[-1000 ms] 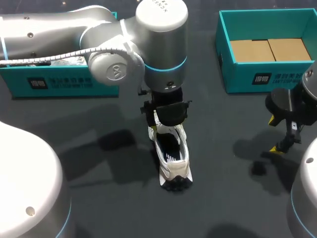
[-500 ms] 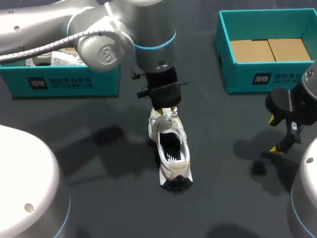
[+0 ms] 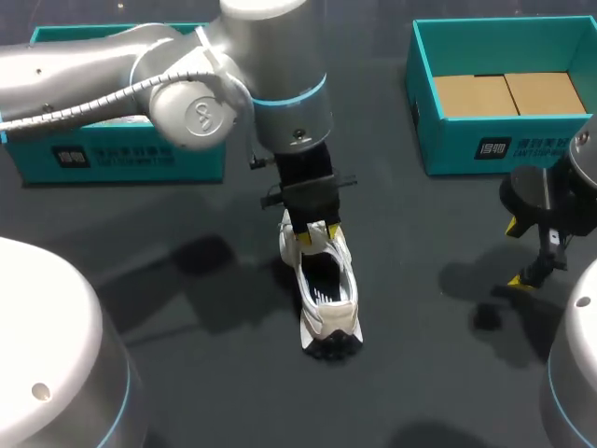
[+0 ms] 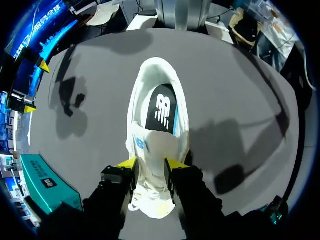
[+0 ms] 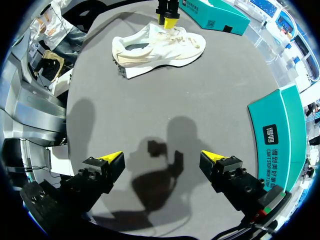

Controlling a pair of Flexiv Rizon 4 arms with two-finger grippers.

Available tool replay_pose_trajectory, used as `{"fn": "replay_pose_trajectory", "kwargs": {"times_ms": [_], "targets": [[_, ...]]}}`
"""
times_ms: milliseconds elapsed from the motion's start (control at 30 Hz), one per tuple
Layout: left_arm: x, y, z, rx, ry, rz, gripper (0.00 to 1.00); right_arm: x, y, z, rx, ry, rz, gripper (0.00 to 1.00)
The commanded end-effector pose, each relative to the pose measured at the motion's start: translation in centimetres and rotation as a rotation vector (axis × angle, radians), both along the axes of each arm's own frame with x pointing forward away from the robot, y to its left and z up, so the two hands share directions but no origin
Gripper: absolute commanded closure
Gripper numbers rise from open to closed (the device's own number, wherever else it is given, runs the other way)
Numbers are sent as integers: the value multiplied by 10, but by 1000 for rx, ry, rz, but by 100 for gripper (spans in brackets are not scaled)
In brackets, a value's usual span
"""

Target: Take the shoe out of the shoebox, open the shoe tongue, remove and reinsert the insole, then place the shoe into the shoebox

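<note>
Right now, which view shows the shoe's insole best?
The left wrist view: it looks into the shoe, and the black insole lies exposed ahead of the left end effector, shut on the tongue. The head view shows only a small dark patch; the right wrist view shows the shoe's side, insole hidden.

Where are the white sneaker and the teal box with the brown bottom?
White sneaker [image 3: 328,322]: head view, on its heel.
Teal box with brown bottom [image 3: 541,140]: head view, on its front wall.

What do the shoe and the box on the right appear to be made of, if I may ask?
Shoe: soft white fabric, perhaps mesh, matte and creased; dark lugged sole, probably rubber. Box: likely cardboard, with smooth teal walls and plain brown flaps inside.
</note>
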State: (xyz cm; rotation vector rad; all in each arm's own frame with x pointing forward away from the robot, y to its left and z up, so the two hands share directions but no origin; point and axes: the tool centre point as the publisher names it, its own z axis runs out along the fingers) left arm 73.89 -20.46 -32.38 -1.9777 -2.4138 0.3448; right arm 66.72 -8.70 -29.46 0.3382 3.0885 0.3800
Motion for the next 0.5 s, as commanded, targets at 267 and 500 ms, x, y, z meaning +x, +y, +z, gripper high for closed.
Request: {"fn": "replay_pose_trajectory", "kwargs": {"times_ms": [267,500], "targets": [[-26,-2,-15,-20,-13,-1,71,-2,0,0,-1,-3,0,0],[-27,-7,2,-46,-54,-18,71,-2,0,0,-1,-3,0,0]]}}
